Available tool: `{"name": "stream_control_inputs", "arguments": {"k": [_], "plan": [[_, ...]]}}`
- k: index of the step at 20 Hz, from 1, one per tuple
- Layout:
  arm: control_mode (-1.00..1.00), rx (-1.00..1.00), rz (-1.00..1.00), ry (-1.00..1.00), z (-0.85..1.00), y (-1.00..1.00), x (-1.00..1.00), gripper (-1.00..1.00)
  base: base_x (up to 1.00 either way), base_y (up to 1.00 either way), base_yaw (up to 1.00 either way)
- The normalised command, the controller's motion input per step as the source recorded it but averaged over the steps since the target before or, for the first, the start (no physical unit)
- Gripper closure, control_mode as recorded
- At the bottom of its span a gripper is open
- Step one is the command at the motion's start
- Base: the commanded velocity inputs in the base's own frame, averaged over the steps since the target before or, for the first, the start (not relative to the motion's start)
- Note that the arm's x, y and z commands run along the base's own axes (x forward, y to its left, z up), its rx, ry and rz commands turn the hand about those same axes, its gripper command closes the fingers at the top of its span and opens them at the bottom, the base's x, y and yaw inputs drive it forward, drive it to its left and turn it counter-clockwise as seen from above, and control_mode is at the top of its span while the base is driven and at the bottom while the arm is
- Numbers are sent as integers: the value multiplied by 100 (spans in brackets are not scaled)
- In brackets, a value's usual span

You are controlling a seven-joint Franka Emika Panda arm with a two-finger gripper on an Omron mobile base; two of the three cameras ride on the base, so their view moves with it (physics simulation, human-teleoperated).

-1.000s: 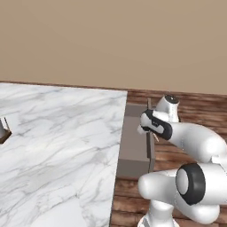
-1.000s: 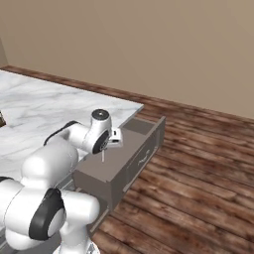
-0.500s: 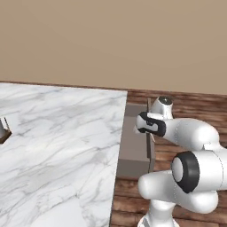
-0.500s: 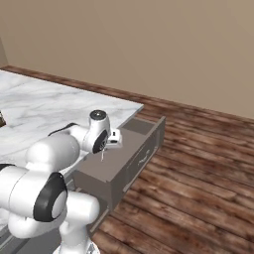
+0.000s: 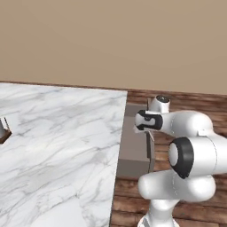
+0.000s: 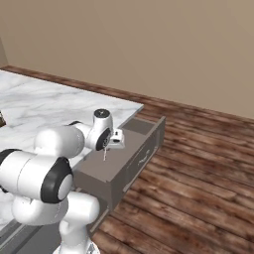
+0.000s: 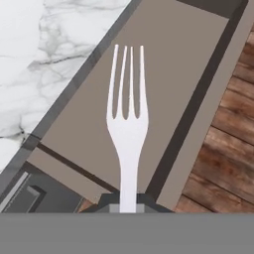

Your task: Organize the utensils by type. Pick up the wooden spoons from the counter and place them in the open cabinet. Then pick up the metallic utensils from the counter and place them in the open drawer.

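My gripper (image 7: pixel 127 202) is shut on the handle of a white fork (image 7: pixel 127 124), one of the metallic utensils, with its tines pointing away from the hand. The fork hangs over the grey-brown inside of the open drawer (image 7: pixel 168 54), close to the white marble counter (image 7: pixel 44 39). From the right base view the gripper (image 6: pixel 106 149) hovers above the drawer (image 6: pixel 141 156) with the thin fork (image 6: pixel 104 155) pointing down. In the left base view the hand (image 5: pixel 148 122) sits over the drawer (image 5: pixel 133 148) beside the counter (image 5: pixel 57 146). The wooden spoons and the open cabinet are out of view.
A small brown object (image 5: pixel 3 131) stands at the counter's far left edge. Dark wooden floor (image 6: pixel 198 188) stretches to the right of the drawer. A plain beige wall (image 5: pixel 111 40) rises behind the counter.
The hand with the fork has stayed over the drawer, shifting only slightly. The arm's elbow has swung up and away from the cameras.
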Motion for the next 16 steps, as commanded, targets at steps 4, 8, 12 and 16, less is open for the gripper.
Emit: {"name": "stream_control_inputs", "arguments": {"k": [4,8,12,16], "plan": [[-100,0,0,0,-19,0,16,100,0,0,0],[-100,0,-1,1,-21,0,16,100,0,0,0],[-100,0,0,0,-22,-1,11,100,0,0,0],[-100,0,0,0,-25,-1,7,100,0,0,0]]}}
